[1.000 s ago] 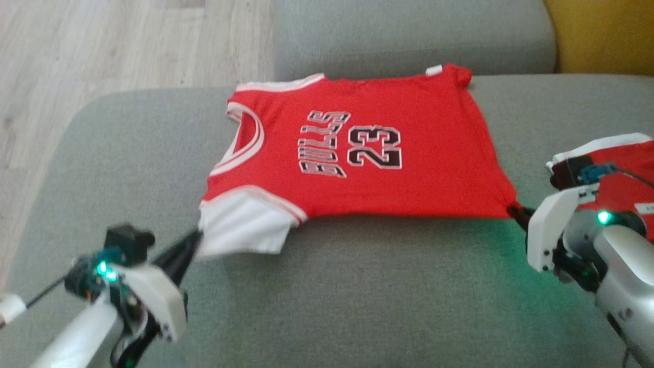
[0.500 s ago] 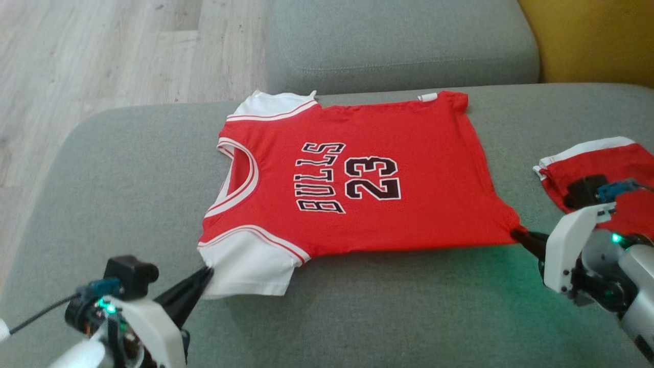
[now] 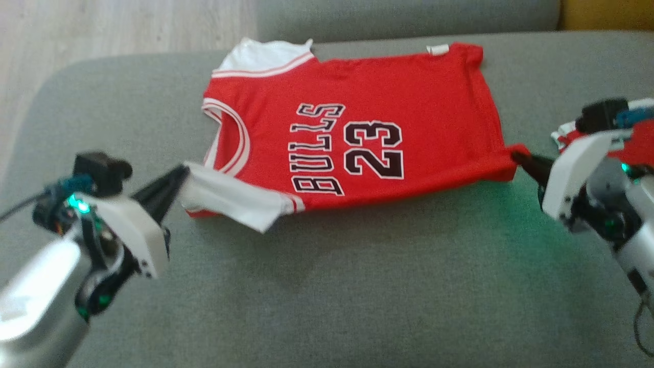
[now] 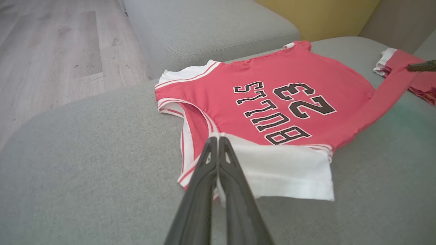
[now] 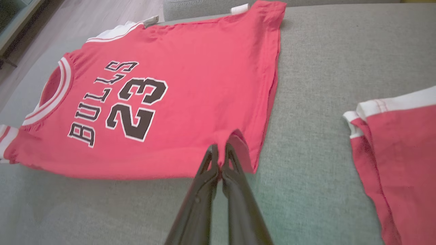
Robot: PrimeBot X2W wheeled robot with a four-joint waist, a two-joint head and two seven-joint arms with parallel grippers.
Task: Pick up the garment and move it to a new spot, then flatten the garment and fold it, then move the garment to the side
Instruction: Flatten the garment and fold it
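Head view: the jersey (image 3: 357,128) lies front-up on the sofa (image 3: 332,286), collar toward 9 o'clock and hem toward 3. My left claw (image 3: 183,173), at 8 o'clock of the jersey, is pinched tight on the white sleeve (image 3: 230,197), which is lifted and turned in over the red edge. My right claw (image 3: 517,156), at 3 o'clock, is clamped on the near hem corner and draws it to a point. Behind that wrist sits another red cloth (image 3: 641,145), mostly hidden; possibly shorts.

Left wrist view: my fingers (image 4: 201,183) meet with no gap on the sleeve's edge at centre, and the sleeve spreads toward 4 o'clock. The jersey's near side runs taut out to 2 o'clock, where my right claw's dark tip holds it. Wooden floor (image 4: 51,51) shows at 10 o'clock.

Right wrist view: my fingers are closed on a puckered fold of hem at centre. The lettering sits toward 9 o'clock. The red cloth lies apart from the jersey at 3 o'clock, with a white band along its upper edge.
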